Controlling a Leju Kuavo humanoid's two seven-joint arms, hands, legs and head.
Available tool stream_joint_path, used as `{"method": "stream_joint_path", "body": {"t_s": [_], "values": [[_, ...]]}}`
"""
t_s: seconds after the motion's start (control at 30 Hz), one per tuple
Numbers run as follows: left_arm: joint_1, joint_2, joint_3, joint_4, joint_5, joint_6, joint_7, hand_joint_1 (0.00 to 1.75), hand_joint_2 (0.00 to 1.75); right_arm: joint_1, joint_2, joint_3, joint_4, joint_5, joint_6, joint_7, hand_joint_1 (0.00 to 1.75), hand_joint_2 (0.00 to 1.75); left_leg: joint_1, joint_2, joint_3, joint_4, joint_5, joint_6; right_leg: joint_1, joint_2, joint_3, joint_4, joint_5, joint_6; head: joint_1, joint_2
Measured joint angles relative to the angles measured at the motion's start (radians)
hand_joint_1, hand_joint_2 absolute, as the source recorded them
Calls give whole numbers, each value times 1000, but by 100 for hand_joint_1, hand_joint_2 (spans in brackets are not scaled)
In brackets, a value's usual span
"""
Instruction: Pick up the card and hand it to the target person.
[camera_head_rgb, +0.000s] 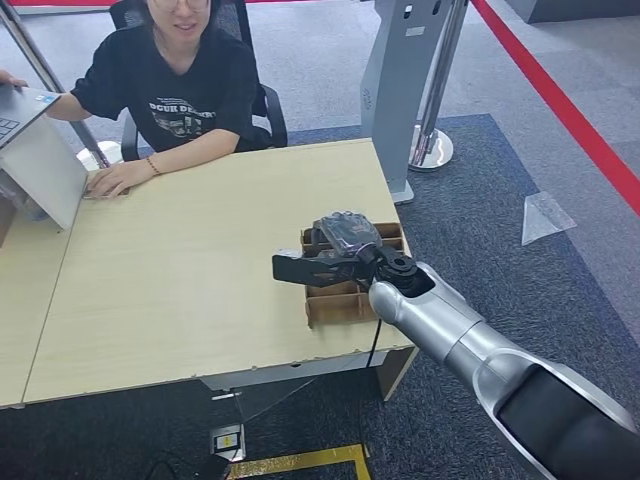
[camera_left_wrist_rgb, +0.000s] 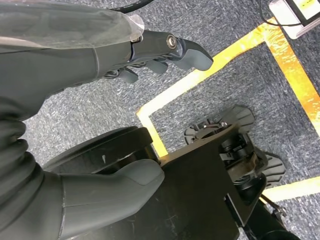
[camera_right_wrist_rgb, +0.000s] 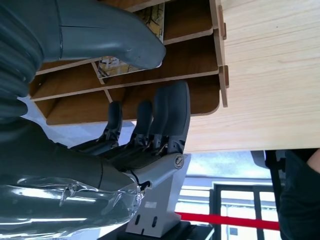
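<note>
A wooden slotted holder (camera_head_rgb: 343, 300) stands at the table's (camera_head_rgb: 189, 290) right near corner. A printed card (camera_right_wrist_rgb: 113, 66) stands in one of the holder's (camera_right_wrist_rgb: 188, 50) slots, partly behind my thumb. My right hand (camera_head_rgb: 336, 252) hovers over the holder with fingers stretched out. Its thumb (camera_right_wrist_rgb: 120, 42) lies on one side of the card and its fingers (camera_right_wrist_rgb: 166, 117) on the other, apart, with no grip that I can see. The person (camera_head_rgb: 181, 90) in a black T-shirt sits at the far side, one hand (camera_head_rgb: 113, 180) resting on the table. My left hand (camera_left_wrist_rgb: 113, 120) hangs over the floor, holding nothing.
An open laptop (camera_head_rgb: 38, 170) stands at the table's far left. A grey kiosk stand (camera_head_rgb: 400, 90) and a metal post base (camera_head_rgb: 432, 148) are beyond the table's right end. A red line (camera_head_rgb: 573, 120) crosses the carpet, and yellow tape (camera_head_rgb: 302, 462) marks the floor below.
</note>
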Motion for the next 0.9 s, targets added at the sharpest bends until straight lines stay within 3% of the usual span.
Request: {"method": "stream_joint_path", "body": {"t_s": [0.3,0.9], "values": [[4,0,0,0,0,0,1,0,175,0,-9,0,-3,0,14,18,105,175,0,0,0,0,0,0,0,0,0,0,0,0,0,0],[9,0,0,0,-12,-1,-1,0,175,1,-47,-3,-3,14,28,52,97,175,0,0,0,0,0,0,0,0,0,0,0,0,0,0]]}}
